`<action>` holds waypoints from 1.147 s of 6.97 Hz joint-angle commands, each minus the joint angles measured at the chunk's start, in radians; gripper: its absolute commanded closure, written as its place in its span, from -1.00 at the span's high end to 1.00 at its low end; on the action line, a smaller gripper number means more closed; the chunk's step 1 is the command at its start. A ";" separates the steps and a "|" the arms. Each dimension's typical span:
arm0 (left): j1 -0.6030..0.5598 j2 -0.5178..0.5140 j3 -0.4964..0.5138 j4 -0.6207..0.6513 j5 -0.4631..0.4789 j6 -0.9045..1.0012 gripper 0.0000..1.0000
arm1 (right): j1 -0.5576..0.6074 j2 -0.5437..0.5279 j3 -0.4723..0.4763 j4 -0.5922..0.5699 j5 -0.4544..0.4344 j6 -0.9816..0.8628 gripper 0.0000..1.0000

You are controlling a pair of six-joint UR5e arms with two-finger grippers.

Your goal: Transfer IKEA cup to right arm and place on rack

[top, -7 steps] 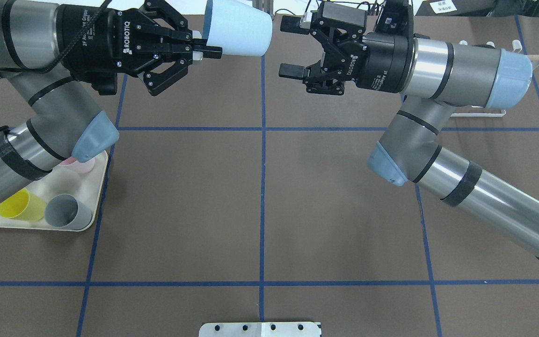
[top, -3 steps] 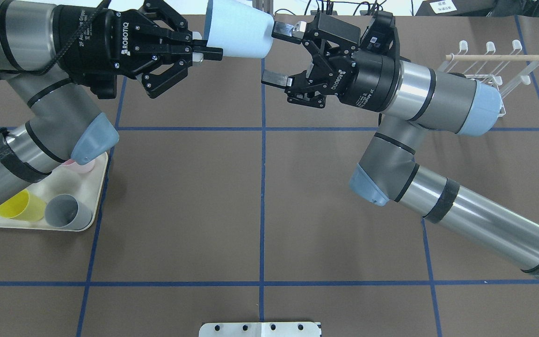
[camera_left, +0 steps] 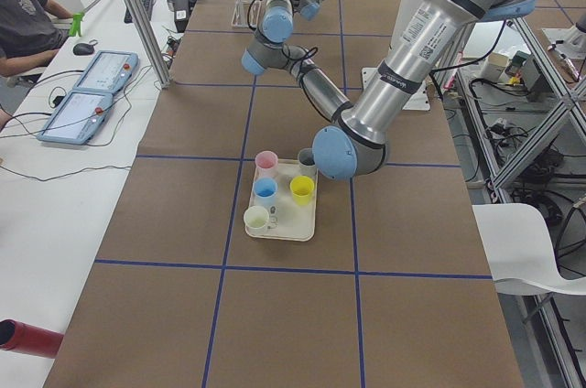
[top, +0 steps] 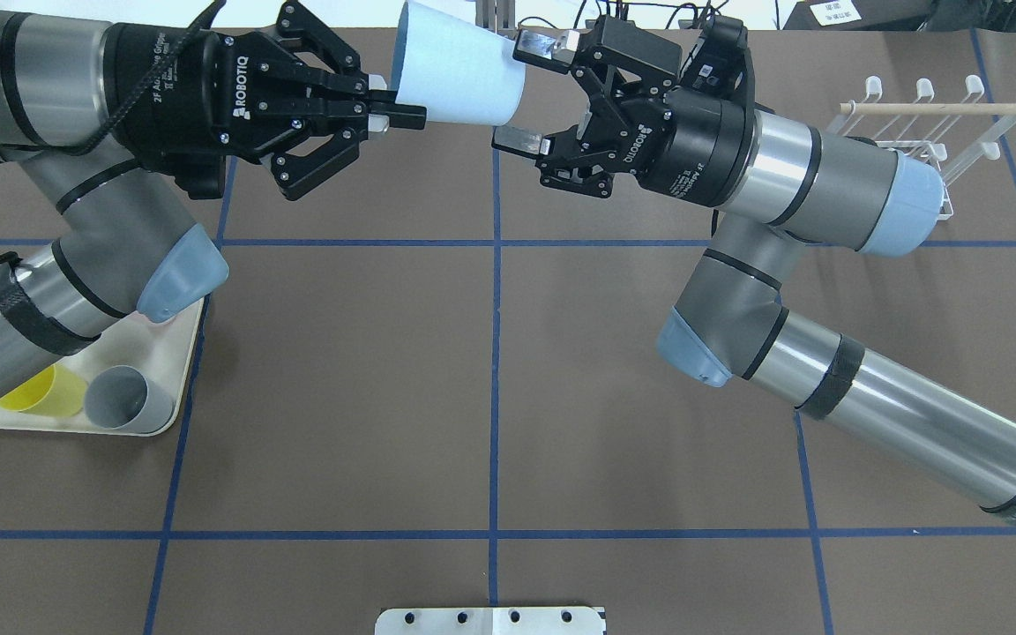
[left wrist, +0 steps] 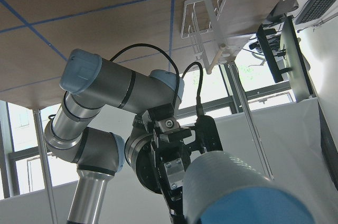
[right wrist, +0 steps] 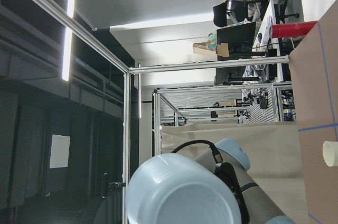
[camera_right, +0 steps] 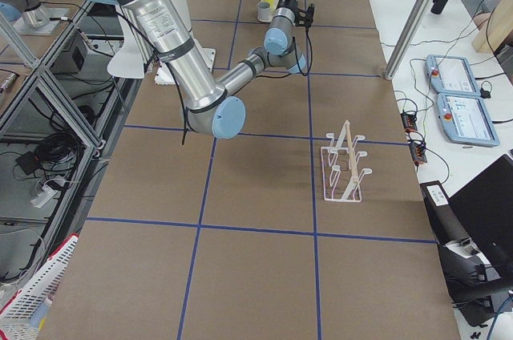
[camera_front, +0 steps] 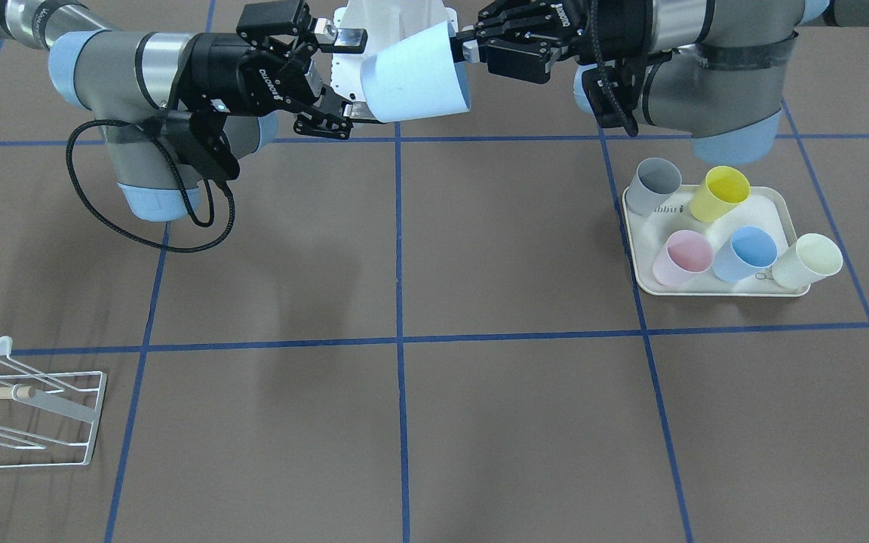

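**Meeting in mid-air above the table**

Looking from behind the robot, the left gripper (top: 393, 108) is pinched tight on the rim of the pale blue cup (top: 459, 75), holding it on its side well above the table (top: 490, 370); the right gripper (top: 515, 88) stands spread wide, one finger above and one below the cup's closed end, and I cannot tell whether either touches it; the white wire rack (top: 922, 123) sits at the far right with its wooden dowel (top: 931, 108) along the top; a cream tray (top: 186, 353) at the left shows a yellow cup (top: 32, 388) and a grey cup (top: 124, 401) under the left arm.

From across the table, the cup's open mouth faces the left arm; the tray also carries a pink cup (camera_front: 682, 256), a blue cup (camera_front: 744, 253) and a pale cream cup (camera_front: 808, 260), all standing upright; the rack lies well apart from both arms at the near corner.

From either end of the table, the grippers are too small to read.

From the left wrist, the cup fills the lower corner, with the right gripper just behind it.

From the right wrist, the cup's round base looms close.
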 commanded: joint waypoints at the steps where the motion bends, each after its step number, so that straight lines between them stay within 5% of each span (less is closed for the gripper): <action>1: 0.013 -0.001 -0.003 0.001 0.000 0.000 -1.00 | -0.001 0.003 -0.001 0.000 -0.015 0.000 0.95; 8: 0.027 -0.001 -0.006 0.004 0.002 0.005 -1.00 | -0.014 0.006 0.001 0.017 -0.013 0.000 0.65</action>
